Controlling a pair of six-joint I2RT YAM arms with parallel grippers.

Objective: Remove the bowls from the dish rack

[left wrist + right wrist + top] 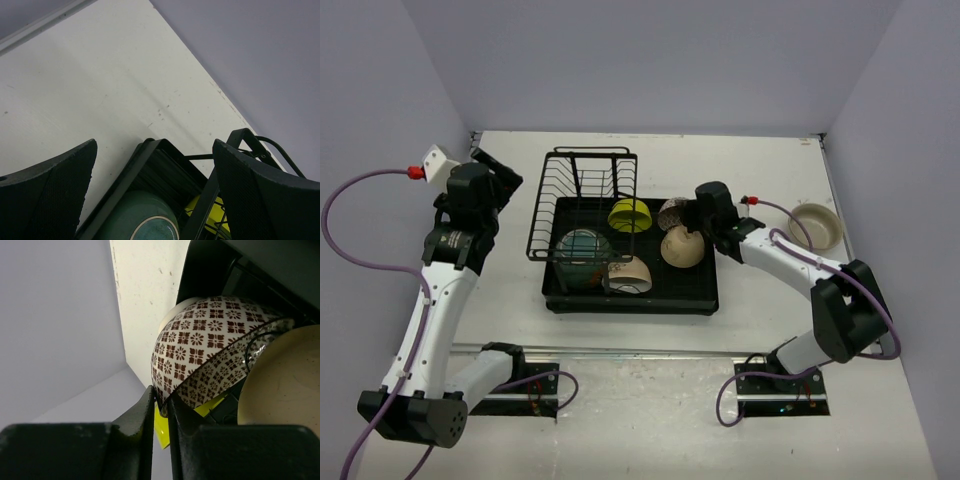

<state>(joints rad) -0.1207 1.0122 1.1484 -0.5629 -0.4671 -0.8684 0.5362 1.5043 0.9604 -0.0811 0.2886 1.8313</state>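
At frame centre your right gripper (160, 397) pinches the brown-patterned bowl (200, 340) by its rim; your left gripper (155, 145) gapes wide beside the dish rack (120, 187) edge.

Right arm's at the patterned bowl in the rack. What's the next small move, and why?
Probably a short lift, straight up. The right gripper looks pinched on the rim of the patterned bowl, which sits close beside the cream bowl inside the dish rack. Rising first should free it without dragging its neighbour.
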